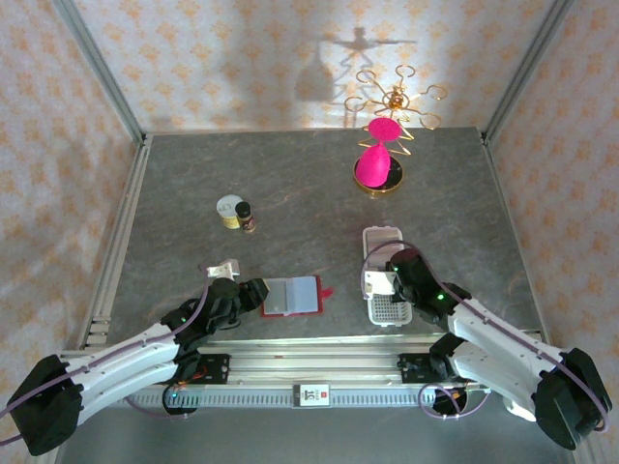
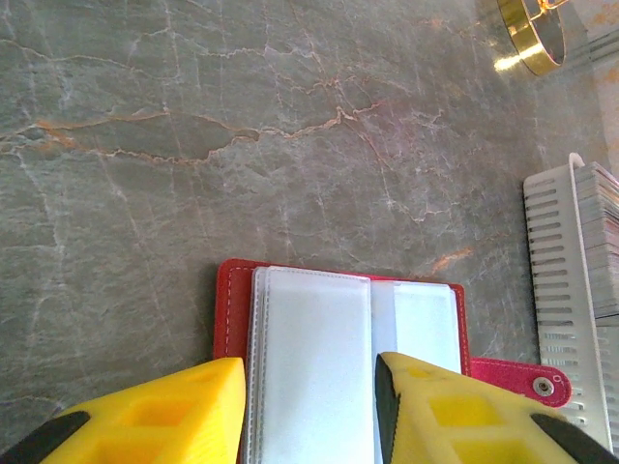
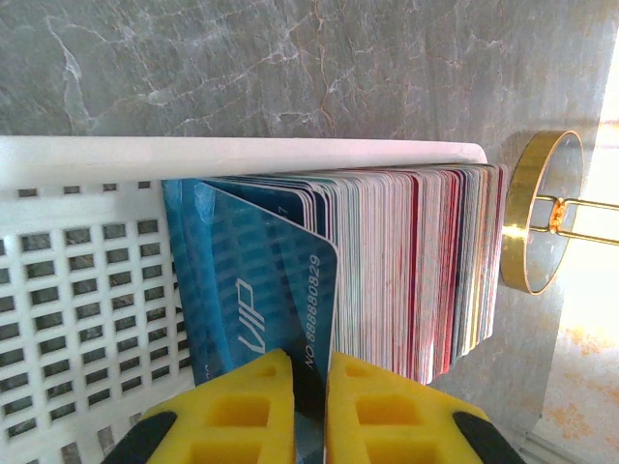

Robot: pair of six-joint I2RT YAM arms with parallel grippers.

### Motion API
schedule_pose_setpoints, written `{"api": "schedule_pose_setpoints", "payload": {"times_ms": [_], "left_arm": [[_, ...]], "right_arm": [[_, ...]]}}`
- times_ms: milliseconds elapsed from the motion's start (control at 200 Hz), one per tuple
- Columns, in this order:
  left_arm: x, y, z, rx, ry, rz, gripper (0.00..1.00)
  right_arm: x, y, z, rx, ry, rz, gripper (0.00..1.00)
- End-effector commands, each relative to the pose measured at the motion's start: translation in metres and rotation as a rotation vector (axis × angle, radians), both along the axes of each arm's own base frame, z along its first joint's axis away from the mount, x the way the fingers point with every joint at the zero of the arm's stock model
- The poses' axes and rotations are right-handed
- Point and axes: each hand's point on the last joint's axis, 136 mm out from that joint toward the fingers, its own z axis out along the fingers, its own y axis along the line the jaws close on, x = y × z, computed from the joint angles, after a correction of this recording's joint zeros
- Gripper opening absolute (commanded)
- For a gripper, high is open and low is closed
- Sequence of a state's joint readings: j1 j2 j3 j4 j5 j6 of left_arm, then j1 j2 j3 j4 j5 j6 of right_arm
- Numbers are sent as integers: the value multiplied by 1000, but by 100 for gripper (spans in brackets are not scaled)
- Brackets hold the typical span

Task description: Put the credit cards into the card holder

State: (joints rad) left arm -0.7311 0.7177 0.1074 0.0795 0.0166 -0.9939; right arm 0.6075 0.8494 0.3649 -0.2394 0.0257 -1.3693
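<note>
**Blue card between my fingers, holder lying open**

Top view: my left claw [image 1: 253, 295] sits at the 9 o'clock edge of the open red card holder [image 1: 292, 297]. Its tips are too small to read here. My right claw [image 1: 392, 282] dips into the white slotted tray [image 1: 385, 311] at the holder's 3 o'clock, hiding what is inside.

Left wrist: my yellow fingers [image 2: 145, 420] stand apart, straddling the holder's glossy clear sleeves. The tips are in view, but I cannot tell whether they touch the sleeves. The stitched red border ends in a snap tab [image 2: 527, 379] at 4 o'clock.

Right wrist: my fingers are slightly open around a blue card [image 3: 261, 290] marked VIP, its lower edge hidden between the pads. It stands in the tray beside the credit cards [image 3: 416, 261], thin plastic packed on edge.
</note>
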Motion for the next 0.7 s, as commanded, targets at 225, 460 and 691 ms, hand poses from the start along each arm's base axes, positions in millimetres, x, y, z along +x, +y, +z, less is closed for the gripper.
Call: {"api": "schedule_pose_setpoints", "payload": {"times_ms": [225, 460, 691], "left_arm": [[2, 0, 2, -11, -10, 3, 41], [2, -1, 1, -10, -10, 2, 41], [1, -1, 0, -9, -2, -2, 41]], "right_arm": [[13, 1, 27, 35, -64, -45, 9], [13, 0, 30, 36, -58, -51, 4], [0, 3, 32, 66, 16, -44, 0]]}}
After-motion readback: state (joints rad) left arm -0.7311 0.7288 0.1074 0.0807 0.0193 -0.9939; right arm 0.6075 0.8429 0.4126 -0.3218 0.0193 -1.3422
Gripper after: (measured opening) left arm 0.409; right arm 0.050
